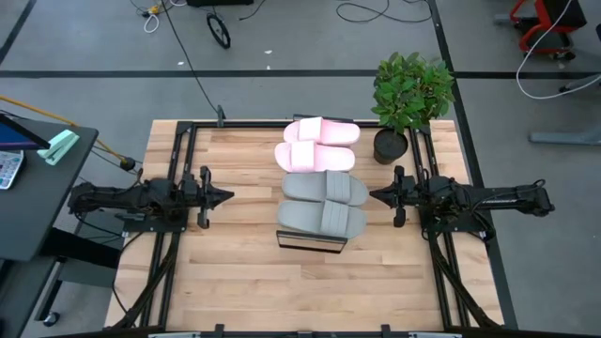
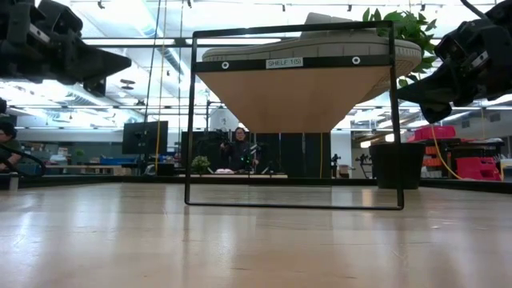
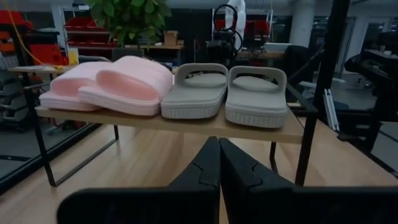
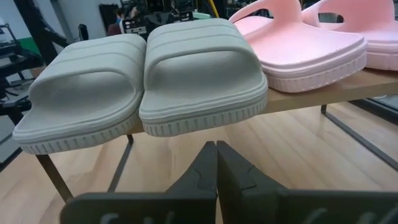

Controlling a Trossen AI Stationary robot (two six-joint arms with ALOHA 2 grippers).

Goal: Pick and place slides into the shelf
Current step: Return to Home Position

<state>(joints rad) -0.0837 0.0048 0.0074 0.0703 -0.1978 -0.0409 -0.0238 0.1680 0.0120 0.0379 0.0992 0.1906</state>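
On the tabletop, midway between the two arms, the shelf carries all four slides in a row along its plank. The pink slides are at the end by the plant, the grey slides at the other end, and each touches its neighbour. The left claw sits off one long side of the shelf, apart from it, fingers pressed together on nothing. The right claw mirrors it on the opposite side, likewise pinched together and empty, with the pot near its arm. I'd judge the placing done, with only the return to rest left. To do that well, each arm should draw straight back from the shelf and not sweep sideways. The claws should keep together and level, so nothing clips the frame or nudges the grey soles that overhang the plank on the right claw's side. That arm wants extra care by the pot.
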